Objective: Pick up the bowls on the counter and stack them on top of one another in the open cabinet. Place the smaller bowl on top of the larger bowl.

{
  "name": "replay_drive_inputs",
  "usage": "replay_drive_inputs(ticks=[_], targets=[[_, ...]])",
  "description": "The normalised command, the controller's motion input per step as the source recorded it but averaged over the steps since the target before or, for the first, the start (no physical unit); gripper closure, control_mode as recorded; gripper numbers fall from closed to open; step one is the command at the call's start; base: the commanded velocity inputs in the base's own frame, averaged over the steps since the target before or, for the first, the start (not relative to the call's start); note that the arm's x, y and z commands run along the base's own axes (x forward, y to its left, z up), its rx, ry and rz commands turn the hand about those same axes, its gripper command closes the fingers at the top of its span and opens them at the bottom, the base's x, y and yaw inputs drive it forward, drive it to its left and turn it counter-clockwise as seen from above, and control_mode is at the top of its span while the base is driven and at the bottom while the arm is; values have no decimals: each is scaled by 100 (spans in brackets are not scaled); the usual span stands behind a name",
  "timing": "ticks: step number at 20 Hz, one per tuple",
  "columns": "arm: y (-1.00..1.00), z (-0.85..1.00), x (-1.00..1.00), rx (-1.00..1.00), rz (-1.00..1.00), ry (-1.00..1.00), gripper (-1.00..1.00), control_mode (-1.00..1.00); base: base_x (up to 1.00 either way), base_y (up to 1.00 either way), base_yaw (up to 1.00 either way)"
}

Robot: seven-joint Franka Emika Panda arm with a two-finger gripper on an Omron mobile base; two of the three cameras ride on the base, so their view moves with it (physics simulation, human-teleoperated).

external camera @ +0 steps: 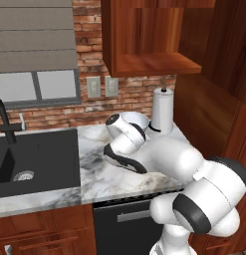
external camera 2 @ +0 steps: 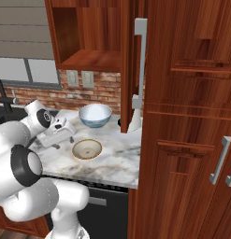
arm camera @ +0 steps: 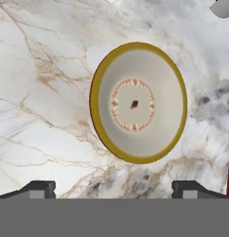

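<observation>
**Both bowls on the counter, pincer spread above the shallow one**

Meanwhile the gripper [external camera 2: 64, 142] hangs with its fingers wide apart, pinching nothing, just beside the shallow bowl [external camera 2: 87, 149] near the counter's [external camera 2: 114, 163] front edge. That bowl is round and low, mouth up, with a tan glazed inside, a brown-gold rim and a ring of small reddish marks round a dark centre dot; the hand view shows this pattern, the two fingertips [arm camera: 39, 189] standing spread below the bowl. Behind it, toward the brick wall at the counter's back edge, sits the deep bowl [external camera 2: 95, 115], white inside and blue-patterned outside, also upright. The slab is white marble-look with grey and brown veins. Above, the cabinet [external camera 2: 96, 60] is reddish-brown wood with a bare shelf, its door swung open at the right. From the left base view, a paper-towel roll [external camera: 163, 110] stands at the counter's back right corner and a black sink [external camera: 37, 159] lies at its left end.
</observation>
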Motion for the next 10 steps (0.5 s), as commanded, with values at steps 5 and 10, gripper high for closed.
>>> replay_drive_inputs(ticks=[5, 10], targets=[[0, -25, 11, 0, 0, 0, -100, -100, 0, 0, 0], [0, -24, 9, 0, 0, 0, -100, -100, 0, 0, 0]])
